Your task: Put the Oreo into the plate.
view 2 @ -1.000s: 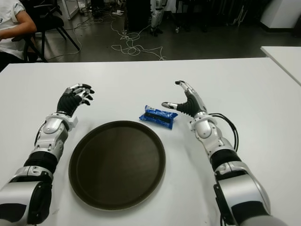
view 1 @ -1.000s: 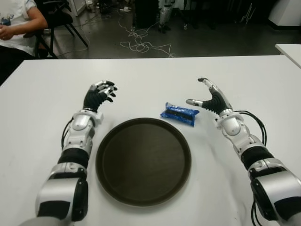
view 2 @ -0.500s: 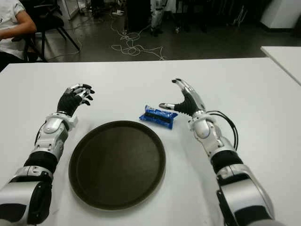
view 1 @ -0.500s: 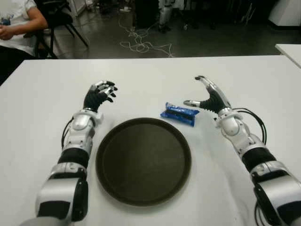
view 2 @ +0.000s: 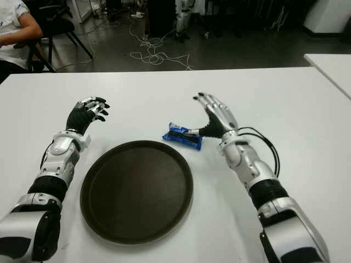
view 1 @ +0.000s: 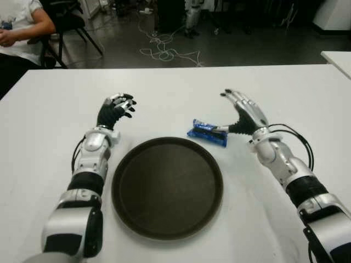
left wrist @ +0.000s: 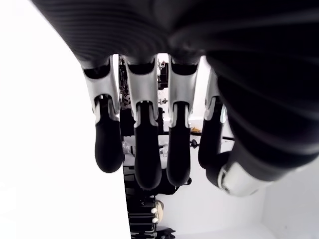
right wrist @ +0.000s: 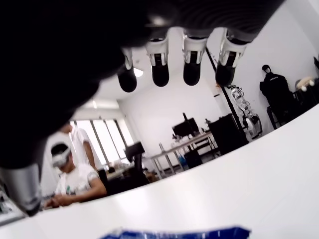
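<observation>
Touching blue Oreo (view 1: 207,132): right hand (view 1: 241,114).

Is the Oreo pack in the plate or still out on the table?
Out. The Oreo pack lies on the white table just beyond the empty plate, beside the open right hand.

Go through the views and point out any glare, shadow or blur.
Eye views: even light, soft sheen on the plate, Oreo sharp beside the open right hand. Left wrist view: left hand dark against a blown-out white table. Right wrist view: fingers silhouetted and blurred, Oreo cropped at the edge.
</observation>
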{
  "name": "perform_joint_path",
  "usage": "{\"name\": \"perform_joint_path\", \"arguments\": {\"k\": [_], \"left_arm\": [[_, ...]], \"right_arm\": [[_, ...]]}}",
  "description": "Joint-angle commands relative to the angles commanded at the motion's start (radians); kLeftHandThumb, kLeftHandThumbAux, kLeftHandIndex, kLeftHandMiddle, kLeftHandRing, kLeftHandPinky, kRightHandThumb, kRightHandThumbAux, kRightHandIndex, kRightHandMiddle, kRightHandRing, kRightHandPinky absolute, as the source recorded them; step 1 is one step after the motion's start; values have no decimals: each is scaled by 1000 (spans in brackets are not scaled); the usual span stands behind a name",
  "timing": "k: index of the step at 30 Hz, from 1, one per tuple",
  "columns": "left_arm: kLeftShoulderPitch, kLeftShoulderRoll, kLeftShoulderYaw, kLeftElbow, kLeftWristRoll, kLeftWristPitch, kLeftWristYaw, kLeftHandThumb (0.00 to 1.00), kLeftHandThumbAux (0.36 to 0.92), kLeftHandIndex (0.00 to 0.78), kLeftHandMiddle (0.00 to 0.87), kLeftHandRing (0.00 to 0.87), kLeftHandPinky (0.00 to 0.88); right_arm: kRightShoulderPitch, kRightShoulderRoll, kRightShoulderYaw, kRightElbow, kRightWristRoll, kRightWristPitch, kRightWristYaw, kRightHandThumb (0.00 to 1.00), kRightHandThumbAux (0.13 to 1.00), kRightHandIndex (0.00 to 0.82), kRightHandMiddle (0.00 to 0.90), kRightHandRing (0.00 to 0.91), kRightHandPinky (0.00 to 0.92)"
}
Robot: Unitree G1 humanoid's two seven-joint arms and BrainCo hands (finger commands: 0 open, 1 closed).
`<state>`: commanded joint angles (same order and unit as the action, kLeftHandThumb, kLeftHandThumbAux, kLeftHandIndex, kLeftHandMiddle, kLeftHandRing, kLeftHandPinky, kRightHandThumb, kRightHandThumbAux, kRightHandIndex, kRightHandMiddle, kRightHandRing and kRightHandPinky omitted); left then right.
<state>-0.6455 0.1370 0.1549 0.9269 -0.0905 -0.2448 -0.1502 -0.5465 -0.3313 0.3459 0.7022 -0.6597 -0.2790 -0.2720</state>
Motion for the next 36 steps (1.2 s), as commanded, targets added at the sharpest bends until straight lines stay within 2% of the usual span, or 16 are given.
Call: {"name": "perform_joint_path", "arguments": {"k": [10, 19, 36], "left_arm": [[4, 5, -1, -2, 1, -6, -7, 834, 672, 419, 466, 514, 593], [4, 4, 2, -4, -5, 3, -9, 834, 672, 419, 467, 511, 565], [5, 4, -1, -8, 2, 3, -2, 833, 673, 419, 465, 504, 557]], "right_arm": [[10, 3, 10, -25, -6, 39, 12, 0, 570, 0, 3, 30, 89], [23, 6, 13, -54, -7, 69, 24, 0, 574, 0, 7, 37, 100], [24, -13, 47, -92, -36, 97, 67, 0, 606, 17, 37, 85, 153]]}}
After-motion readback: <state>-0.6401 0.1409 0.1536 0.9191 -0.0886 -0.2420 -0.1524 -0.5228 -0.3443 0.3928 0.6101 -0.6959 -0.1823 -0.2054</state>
